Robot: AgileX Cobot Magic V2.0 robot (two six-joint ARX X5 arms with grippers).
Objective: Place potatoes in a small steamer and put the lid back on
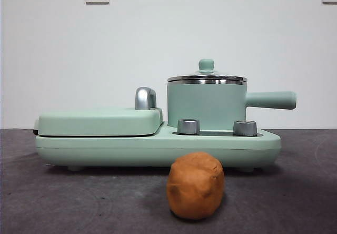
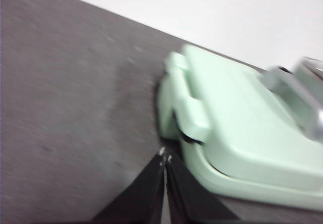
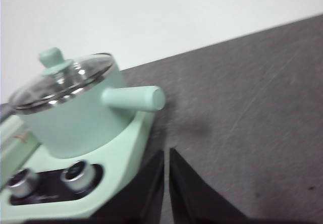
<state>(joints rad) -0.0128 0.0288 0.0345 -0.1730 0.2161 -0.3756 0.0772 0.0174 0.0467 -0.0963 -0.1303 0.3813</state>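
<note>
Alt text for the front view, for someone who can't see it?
An orange-brown potato sits on the dark table in front of a mint-green cooker base. On the base stands the small steamer, its glass lid on, beside a closed griddle plate. No gripper shows.

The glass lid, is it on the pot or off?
On: the lid sits flat on the pot rim.

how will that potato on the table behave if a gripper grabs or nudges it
The potato looks rounded and lumpy, so a nudge would probably rock or roll it unevenly. Its matte skin likely grips well. It seems solid, probably fairly heavy for its size.
</note>
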